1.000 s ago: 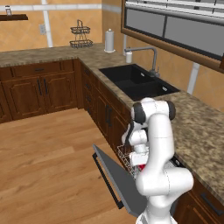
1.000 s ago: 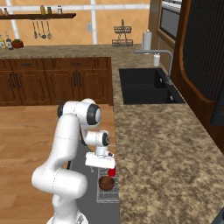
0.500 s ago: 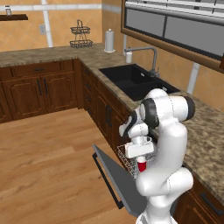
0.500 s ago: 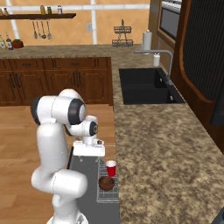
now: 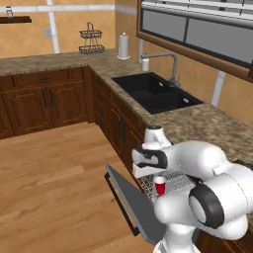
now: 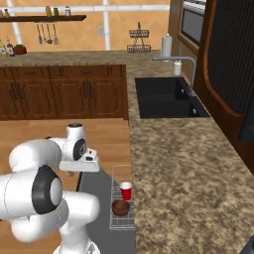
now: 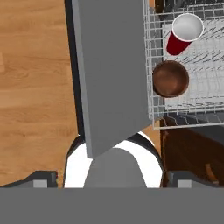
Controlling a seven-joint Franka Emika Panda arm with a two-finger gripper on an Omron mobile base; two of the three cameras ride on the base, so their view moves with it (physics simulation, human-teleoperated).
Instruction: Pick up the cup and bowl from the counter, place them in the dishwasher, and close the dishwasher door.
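Observation:
The red cup [image 7: 183,35] stands in the dishwasher's white wire rack [image 7: 150,65], with the dark-brown bowl [image 7: 170,78] just beside it. Both also show from the right base, cup [image 6: 126,190] behind bowl [image 6: 121,207], and the cup [image 5: 160,186] shows from the left base. The grey dishwasher door [image 7: 111,70] hangs open, folded down over the wood floor, its dark handle [image 5: 121,201] on the outer edge. My gripper [image 7: 112,178] hovers above the door, to the side of the rack, open with nothing between its fingertips [image 7: 43,177]. From the bases the hand [image 6: 79,164] [image 5: 147,168] sits over the door.
The speckled granite counter [image 6: 188,163] runs along the right with a black sink [image 6: 163,96] and faucet [image 5: 170,64]. Dark wooden cabinets [image 5: 44,99] line the far wall. Open wood floor [image 5: 54,168] lies left of the door.
The arm has swung and the hand has moved sideways off the rack to above the open door. Cup and bowl stay in the rack. Jaws remain open.

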